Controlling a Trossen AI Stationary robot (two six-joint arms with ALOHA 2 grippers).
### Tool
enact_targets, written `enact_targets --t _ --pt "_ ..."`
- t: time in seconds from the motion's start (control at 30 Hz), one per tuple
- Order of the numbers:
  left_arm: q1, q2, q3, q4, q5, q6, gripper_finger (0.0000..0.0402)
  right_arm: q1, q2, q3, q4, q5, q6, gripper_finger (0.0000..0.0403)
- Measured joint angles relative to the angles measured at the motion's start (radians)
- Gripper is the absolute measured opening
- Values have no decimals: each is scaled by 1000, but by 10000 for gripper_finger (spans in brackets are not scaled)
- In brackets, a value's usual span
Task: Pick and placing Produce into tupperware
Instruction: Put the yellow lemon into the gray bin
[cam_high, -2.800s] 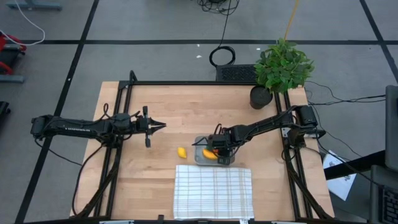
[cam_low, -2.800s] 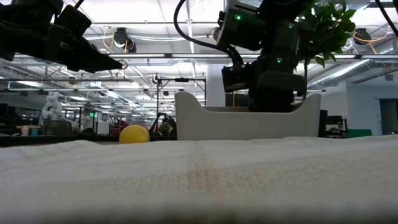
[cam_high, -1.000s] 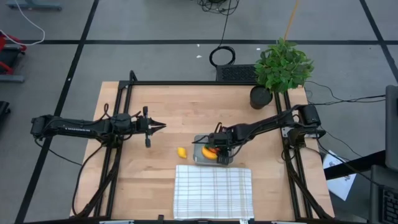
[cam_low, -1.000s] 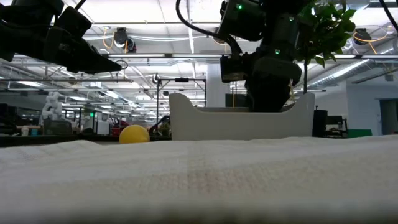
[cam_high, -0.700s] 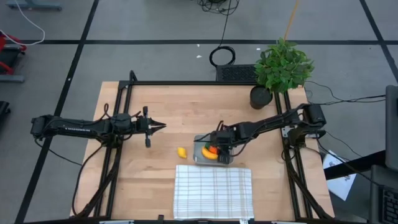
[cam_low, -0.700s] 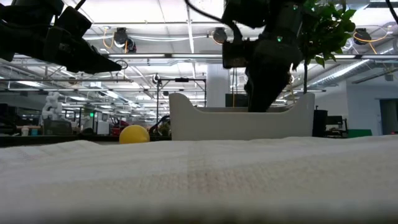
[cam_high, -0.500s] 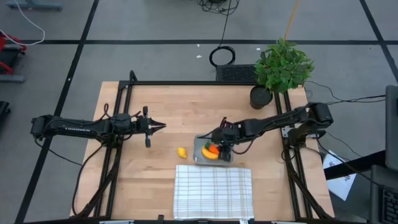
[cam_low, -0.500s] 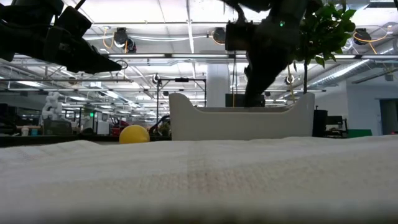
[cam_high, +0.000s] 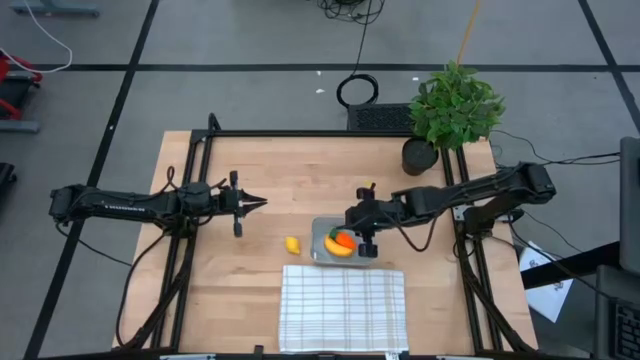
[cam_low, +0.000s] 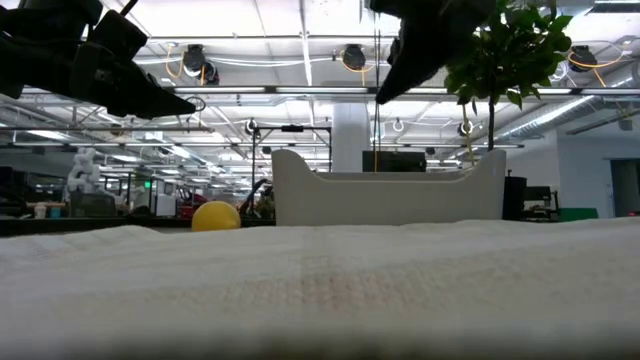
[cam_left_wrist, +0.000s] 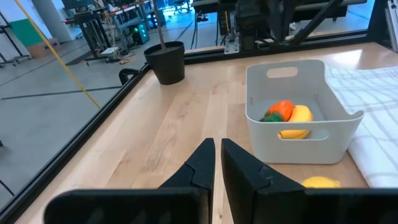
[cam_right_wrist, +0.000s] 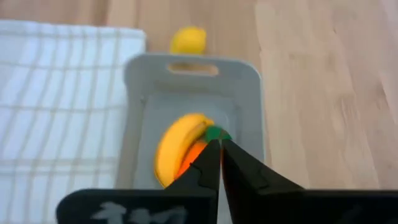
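The grey tub stands on the wooden table just beyond the checked cloth. In it lie the yellow banana and the orange carrot with its green top, side by side. The small yellow lemon rests on the table left of the tub. My right gripper hangs shut and empty above the tub's far side, well above its rim in the low view. My left gripper waits shut over the table's left half, raised off the wood.
A white grid-patterned cloth lies along the near edge, touching the tub's near side. A potted green plant stands at the far right corner. Black frame rails run along the table's sides. Bare wood lies between the two grippers.
My right gripper has risen straight out of the tub, from down between its walls to well above its rim, and has drawn back slightly toward the table's far right. The carrot stays lying in the tub beside the banana. The tub has shifted slightly left; the lemon has kept its place.
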Motion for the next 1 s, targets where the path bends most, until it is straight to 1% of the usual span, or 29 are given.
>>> enact_targets --t 0.23,0.5,0.63,0.7,0.87,1.0 --pt "0 0 0 -3 -4 0 33 10 -33 0 38 -3 -36 2" --pt "0 0 0 -4 -17 -2 33 -11 -152 0 76 -4 -141 1" --pt "0 0 0 -3 -18 -2 33 -33 -229 -1 110 -88 -176 1" --pt "0 0 0 -3 -18 -2 33 -42 -274 -1 140 -101 -176 1" --pt "0 0 0 -2 -18 -3 33 -76 -388 0 121 -92 -174 0" --pt "0 0 0 -2 -18 -3 33 -96 -488 -20 100 -25 -175 0"
